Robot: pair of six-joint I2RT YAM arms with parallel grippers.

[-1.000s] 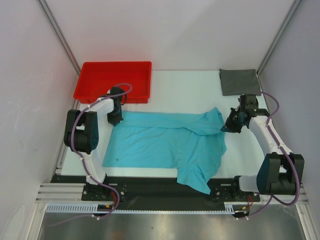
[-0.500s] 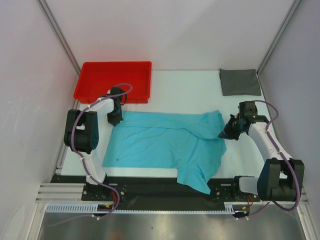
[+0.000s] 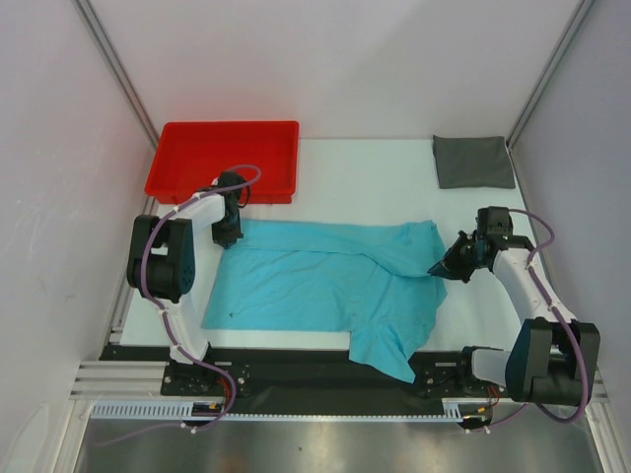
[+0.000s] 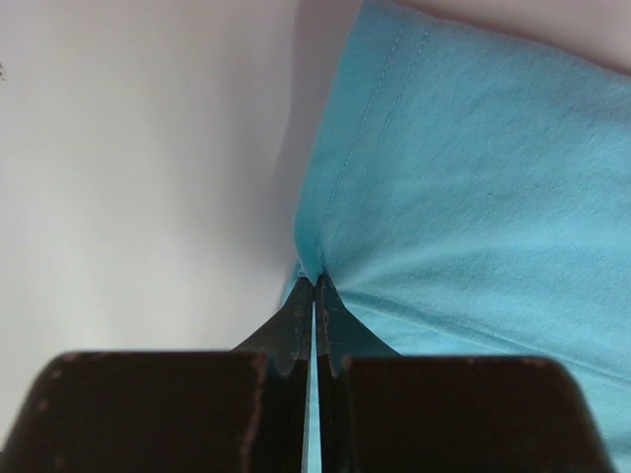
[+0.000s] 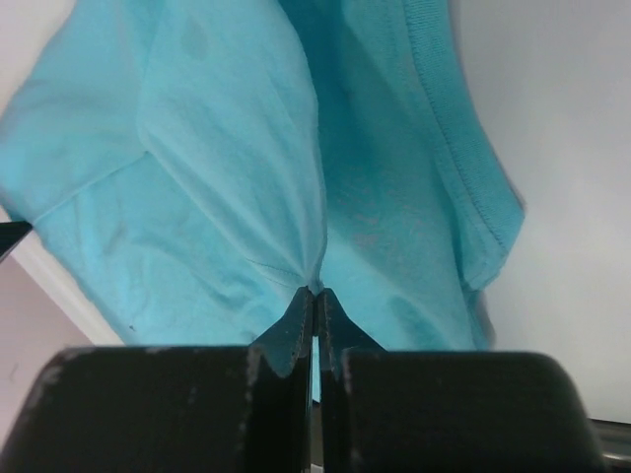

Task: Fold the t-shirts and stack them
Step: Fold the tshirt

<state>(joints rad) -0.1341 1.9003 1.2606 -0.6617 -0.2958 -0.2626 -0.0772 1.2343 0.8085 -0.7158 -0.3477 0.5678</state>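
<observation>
the left claw [image 4: 314, 288] is pinched tight on the far left corner of the teal shirt [image 3: 306, 281], and the right claw [image 5: 314, 292] on its right edge. the shirt lies on the table [image 3: 375, 187], bunched on the right. the grey shirt [image 3: 473, 161] sits folded in the far right corner. each claw holds just a tiny bit, so a hard pull could slip it free and spoil the fold

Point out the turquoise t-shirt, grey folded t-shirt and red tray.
turquoise t-shirt [image 3: 315, 286]: top view, middle of its body.
grey folded t-shirt [image 3: 473, 161]: top view, centre of the fold.
red tray [image 3: 217, 158]: top view, bare floor.
</observation>
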